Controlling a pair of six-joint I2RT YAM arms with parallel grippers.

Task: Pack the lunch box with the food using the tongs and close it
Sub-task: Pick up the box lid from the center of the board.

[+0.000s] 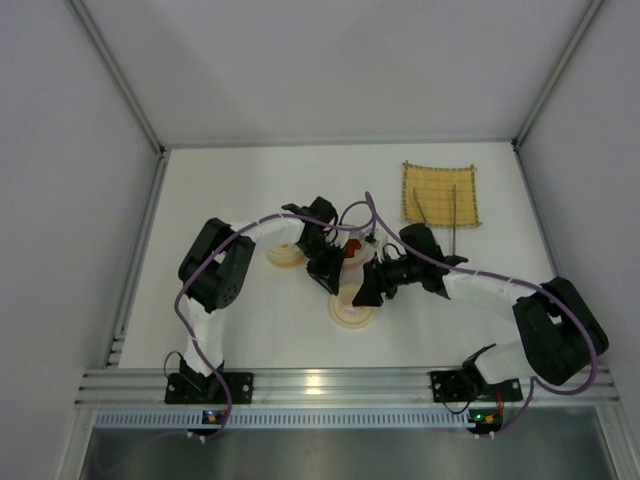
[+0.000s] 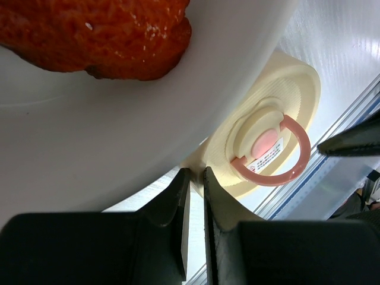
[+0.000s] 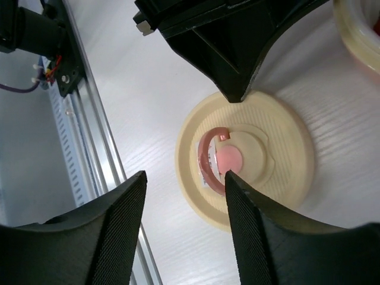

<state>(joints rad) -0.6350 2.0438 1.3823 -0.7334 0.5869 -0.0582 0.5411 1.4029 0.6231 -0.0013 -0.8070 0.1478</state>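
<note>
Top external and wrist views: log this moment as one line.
left end effector: closed on lid edge, beside white bowl with red-orange food inside | right end effector: open above lid | lid: flat, ring up | tongs: on yellow mat

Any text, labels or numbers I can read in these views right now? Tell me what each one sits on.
White sticker with red print, on the cream lid beneath its pink ring: too small and blurred to read.
Lunch box and bamboo mat: no text visible.
</note>
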